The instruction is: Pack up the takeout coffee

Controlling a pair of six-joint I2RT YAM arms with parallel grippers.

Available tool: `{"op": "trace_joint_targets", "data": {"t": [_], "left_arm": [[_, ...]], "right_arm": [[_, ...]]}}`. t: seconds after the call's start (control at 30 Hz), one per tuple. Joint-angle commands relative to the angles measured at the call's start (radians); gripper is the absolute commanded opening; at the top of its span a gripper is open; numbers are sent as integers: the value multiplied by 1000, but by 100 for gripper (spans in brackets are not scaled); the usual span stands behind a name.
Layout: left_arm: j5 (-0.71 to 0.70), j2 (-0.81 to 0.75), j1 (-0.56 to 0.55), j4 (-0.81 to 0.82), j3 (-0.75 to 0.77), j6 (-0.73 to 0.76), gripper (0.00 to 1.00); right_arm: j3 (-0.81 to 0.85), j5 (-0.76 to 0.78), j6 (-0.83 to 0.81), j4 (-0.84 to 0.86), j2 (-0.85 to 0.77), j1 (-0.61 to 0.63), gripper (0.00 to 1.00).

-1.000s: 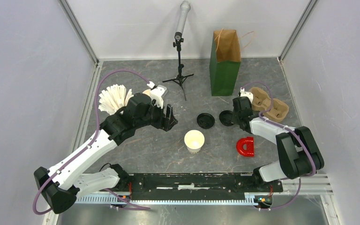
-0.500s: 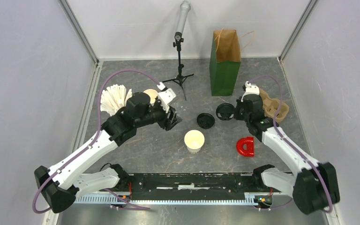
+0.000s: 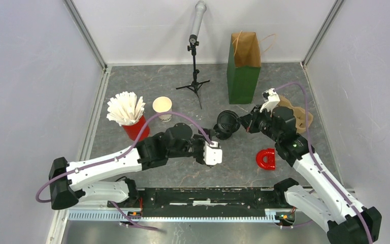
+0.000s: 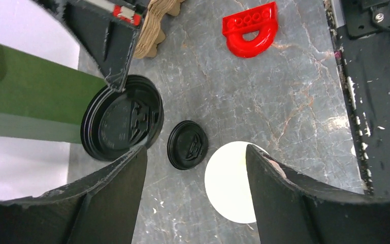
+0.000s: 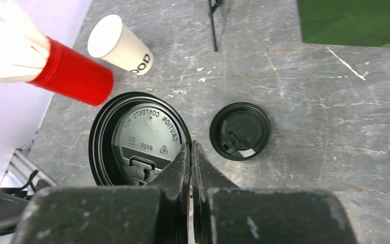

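- The cup (image 4: 228, 190), cream paper with its mouth open, stands on the counter (image 3: 244, 168) near the middle, straight under the left arm's wrist.
- The left gripper (image 4: 195, 152) is spread wide above it. The cup shows between the fingers, close against one of them, and I cannot tell whether they touch.
- The right gripper (image 5: 190, 147) is pressed together on the rim of a black lid (image 5: 139, 140), holding it off the counter, tilted, just beside the left gripper.
- So the coffee looks unlidded and unpacked. The green bag (image 3: 244, 81) stands open at the back, well apart from the cup.
- Risk: the lid is pinched only at one edge, so it could swivel or slip out when it is pushed onto the cup.
- Risk: the cup looks light, and with the left gripper off-centre, one finger closing first could shove it or tip it over.
- Risk: the two grippers are working close together over one small cup and could knock each other.
- Risk: a tilted lid may seat on one side only and pop off later.
- Risk: a second lid (image 5: 239, 130) lies flat near the cup, and a careless sweep could drag it along.
- Risk: the bag is tall and narrow, so a cup catching its mouth could topple it.
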Motion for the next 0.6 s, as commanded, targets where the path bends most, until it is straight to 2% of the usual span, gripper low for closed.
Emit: {"op": "trace_joint_targets", "data": {"t": [0.0,0.13,0.27,0.57], "left_arm": [[-99,38,-51,119,-13,150,78],[-207,103,-95,170,-12,182,77],[-250,153,-116,178,8,207,74],[-363,224,-141,334,-18,291,64]], "right_arm": [[16,-95,50,25,-24,19,0],[8,-99,54,19,-42,25,0],[2,-107,58,11,-60,26,0],[-31,-132,65,20,-74,27,0]]}}
